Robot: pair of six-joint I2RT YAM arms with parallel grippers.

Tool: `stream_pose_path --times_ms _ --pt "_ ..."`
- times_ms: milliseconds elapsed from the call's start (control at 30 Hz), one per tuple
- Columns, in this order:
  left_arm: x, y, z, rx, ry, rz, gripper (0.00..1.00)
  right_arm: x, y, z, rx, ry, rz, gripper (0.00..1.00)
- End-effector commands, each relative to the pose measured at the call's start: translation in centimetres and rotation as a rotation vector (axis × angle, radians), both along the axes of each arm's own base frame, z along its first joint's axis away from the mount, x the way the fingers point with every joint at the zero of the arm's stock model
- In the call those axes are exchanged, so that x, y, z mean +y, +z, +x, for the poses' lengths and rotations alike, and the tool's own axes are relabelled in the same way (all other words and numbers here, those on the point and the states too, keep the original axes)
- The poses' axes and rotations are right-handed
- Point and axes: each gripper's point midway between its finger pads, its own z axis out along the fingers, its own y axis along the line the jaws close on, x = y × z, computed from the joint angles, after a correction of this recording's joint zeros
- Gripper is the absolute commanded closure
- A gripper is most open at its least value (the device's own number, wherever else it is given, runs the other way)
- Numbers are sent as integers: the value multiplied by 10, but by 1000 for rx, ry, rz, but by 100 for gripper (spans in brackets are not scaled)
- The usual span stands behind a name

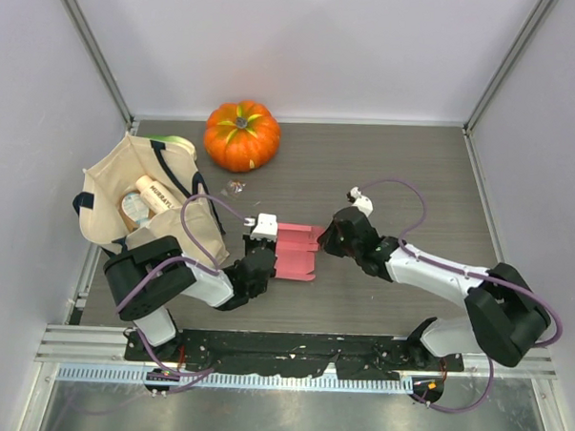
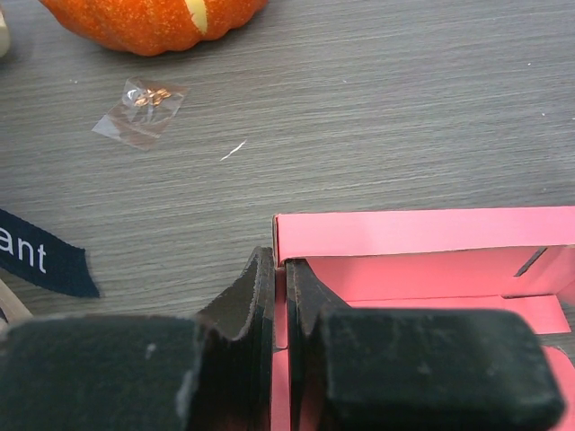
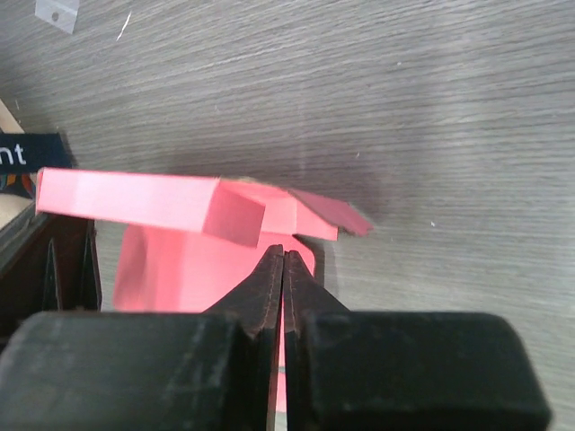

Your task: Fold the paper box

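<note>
Jaws tight on part-hidden paper box (image 1: pixel 297 252)

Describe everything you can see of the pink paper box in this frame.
The paper box is thin pink card, matte, creased into panels and partly folded: a raised wall along the far side, flaps turned inward, a slit in one panel. It is held above the grey wood-grain table between the arms. The left gripper has its jaws shut on the box's left wall; the right gripper is shut on nothing at its right edge.
</note>
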Motion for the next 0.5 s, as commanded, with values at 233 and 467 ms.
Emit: stream_pose_path --times_ms 233,467 --pt "3 10 1 -57 56 -57 100 -13 -19 -11 -28 -8 -117 99" --pt "2 9 0 -68 57 -52 100 -10 -34 1 -47 -32 -141 99"
